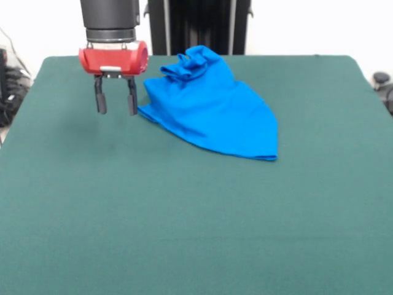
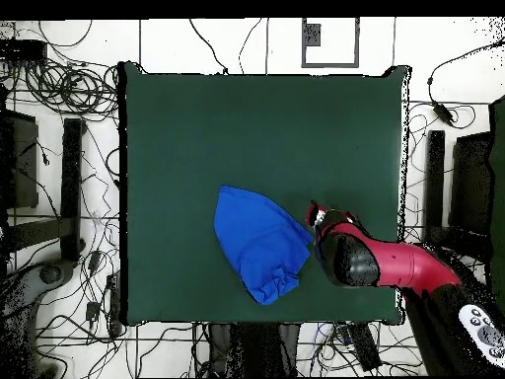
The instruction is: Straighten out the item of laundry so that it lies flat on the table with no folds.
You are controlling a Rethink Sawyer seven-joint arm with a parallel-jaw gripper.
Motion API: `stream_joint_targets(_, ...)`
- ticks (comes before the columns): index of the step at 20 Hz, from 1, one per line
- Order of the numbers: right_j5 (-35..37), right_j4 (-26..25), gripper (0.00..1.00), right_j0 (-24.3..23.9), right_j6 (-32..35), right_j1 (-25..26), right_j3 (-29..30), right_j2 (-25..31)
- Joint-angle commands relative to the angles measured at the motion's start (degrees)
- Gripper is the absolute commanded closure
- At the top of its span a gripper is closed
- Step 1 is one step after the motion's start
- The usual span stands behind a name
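The item of laundry is a bright blue T-shirt lying folded over into a rough triangle, with a bunched, raised clump at its far end. In the overhead view the same cloth lies near the table's lower middle. My gripper hangs above the table just left of the shirt's left corner, open, with nothing between its two dark fingers. Its tips stand clear of the cloth. From overhead, the gripper's red head sits right beside the shirt's right edge; the fingers are hidden beneath it.
The dark green table top stretches well beyond the shirt on every side but the far one. Cables and black stands crowd the floor around the table. The red arm reaches in from the lower right of the overhead view.
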Motion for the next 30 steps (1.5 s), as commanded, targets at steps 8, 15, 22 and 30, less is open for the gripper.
stream_joint_targets(8,13.7,-2.4,0.0,-2.4,-11.7,-2.2,7.1,15.1)
stream_joint_targets(15,13.7,-6.7,0.0,-4.4,-13.4,-0.3,8.0,17.2)
stream_joint_targets(22,14.6,-12.3,0.0,-8.2,-18.0,3.3,9.1,20.9)
stream_joint_targets(30,18.5,-17.3,0.0,-13.9,-25.7,4.9,11.2,26.9)
